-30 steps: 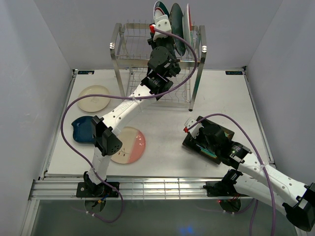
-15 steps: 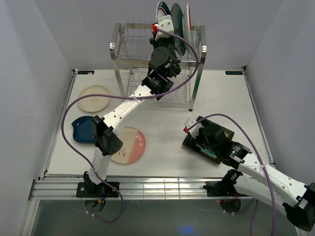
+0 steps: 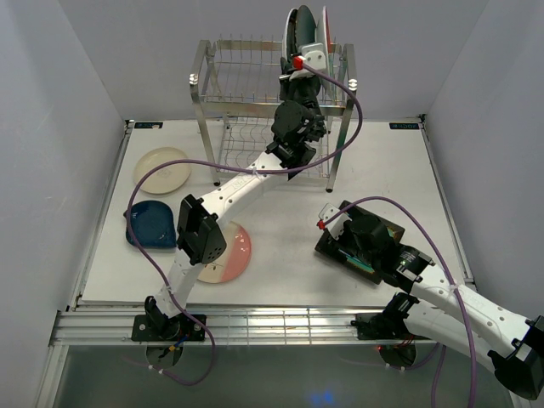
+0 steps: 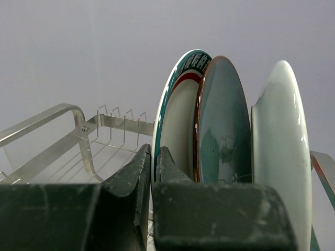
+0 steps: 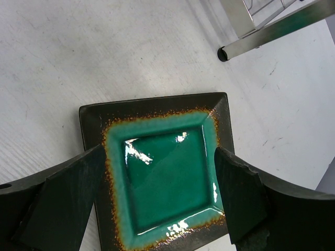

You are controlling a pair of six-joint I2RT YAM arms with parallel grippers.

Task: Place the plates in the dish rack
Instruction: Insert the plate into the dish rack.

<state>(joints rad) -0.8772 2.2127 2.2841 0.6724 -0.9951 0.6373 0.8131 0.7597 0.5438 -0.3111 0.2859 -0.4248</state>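
Steel dish rack [image 3: 202, 81]; my left gripper [image 4: 153, 157] pinches the green-rimmed plate [image 4: 175, 120] standing in it; right gripper [image 5: 157, 180] gapes over the square green plate [image 5: 165, 157].

plates [image 3: 161, 168]: seven in all | on edge: three (white plate with green-red rim [image 4: 178, 125], dark teal plate [image 4: 222, 125], pale plate [image 4: 280, 141]) | lying flat: four: cream plate [image 3: 161, 168], dark blue plate [image 3: 151, 223], pink-and-cream plate [image 3: 234, 252], square green plate [image 5: 167, 183] | dish rack [image 3: 204, 85]: one, two tiers | robot arms: two: left arm [image 3: 229, 189], right arm [image 3: 463, 310]
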